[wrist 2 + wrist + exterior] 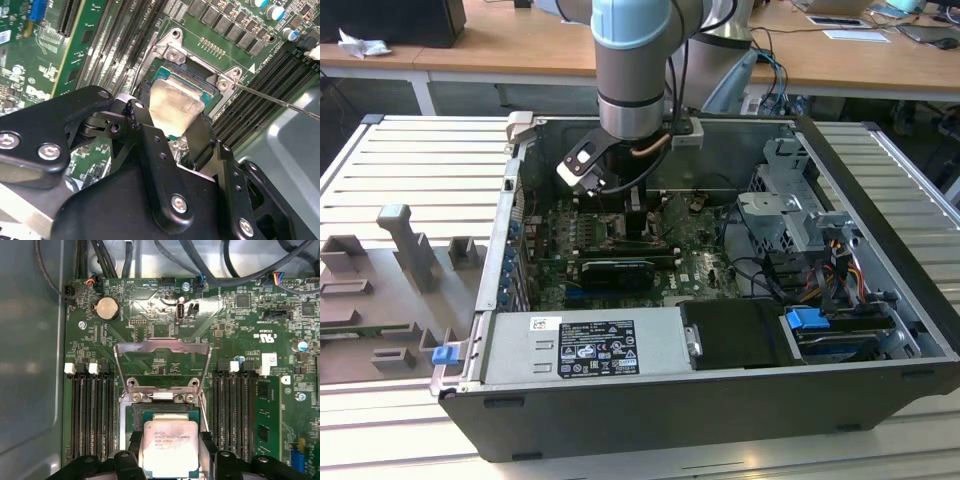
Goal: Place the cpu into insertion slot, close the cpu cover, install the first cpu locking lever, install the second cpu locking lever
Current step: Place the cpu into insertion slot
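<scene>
The arm point(632, 70) is reaching down from above into an open computer case point(620, 420) that is lying on its side on a slatted metal desk point(410, 170). The hand point(638, 215) is hanging low over the green motherboard point(705, 255), toward the far side of the case and a little to the exterior view's left of its middle.

In the first wrist view the black fingers point(134, 447) are closing on two opposite edges of the cpu point(170, 442), gripping it with its pale metal top facing up. The cpu is sitting directly over the insertion slot point(150, 411), covering most of the dark centre. Whether it is fully seated or hovering just above the slot cannot be told.

The cpu cover point(162, 345) is standing open, tilted up from its hinge at the slot's edge on the side away from the fingers, with the board showing through its square cut-out. Long black memory slots point(90, 415) are running along both sides of the slot. A thin metal rod point(280, 101) is sticking out from one corner of the slot's rim across the memory slots in the second wrist view.

On the desk at the exterior view's left, a grey moulded fixture point(380, 290) is lying just beside the case.
</scene>
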`<action>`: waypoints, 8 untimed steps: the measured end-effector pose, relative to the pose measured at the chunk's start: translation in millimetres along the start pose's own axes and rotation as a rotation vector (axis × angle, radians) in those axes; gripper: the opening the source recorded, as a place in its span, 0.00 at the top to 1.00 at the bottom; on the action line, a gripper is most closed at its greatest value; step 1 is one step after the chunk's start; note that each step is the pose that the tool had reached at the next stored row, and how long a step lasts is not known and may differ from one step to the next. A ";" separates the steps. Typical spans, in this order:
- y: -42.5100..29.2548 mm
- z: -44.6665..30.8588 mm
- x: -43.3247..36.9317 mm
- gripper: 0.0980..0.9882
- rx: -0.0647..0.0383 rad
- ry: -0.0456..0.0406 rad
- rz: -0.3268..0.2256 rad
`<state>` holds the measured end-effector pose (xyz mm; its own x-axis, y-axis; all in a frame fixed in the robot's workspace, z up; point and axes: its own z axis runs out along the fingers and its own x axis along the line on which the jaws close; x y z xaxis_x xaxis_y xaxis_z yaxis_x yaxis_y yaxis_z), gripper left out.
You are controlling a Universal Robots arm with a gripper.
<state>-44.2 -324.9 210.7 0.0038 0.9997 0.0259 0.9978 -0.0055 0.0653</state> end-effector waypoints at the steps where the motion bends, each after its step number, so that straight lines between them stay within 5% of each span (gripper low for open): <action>1: 0.0 0.6 0.8 0.52 0.001 -0.0008 0.000; 8: 0.6 4.4 2.3 0.52 0.004 -0.0020 0.011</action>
<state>-43.3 -322.5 206.4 0.0153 0.9996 0.0247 0.9980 -0.0168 0.0613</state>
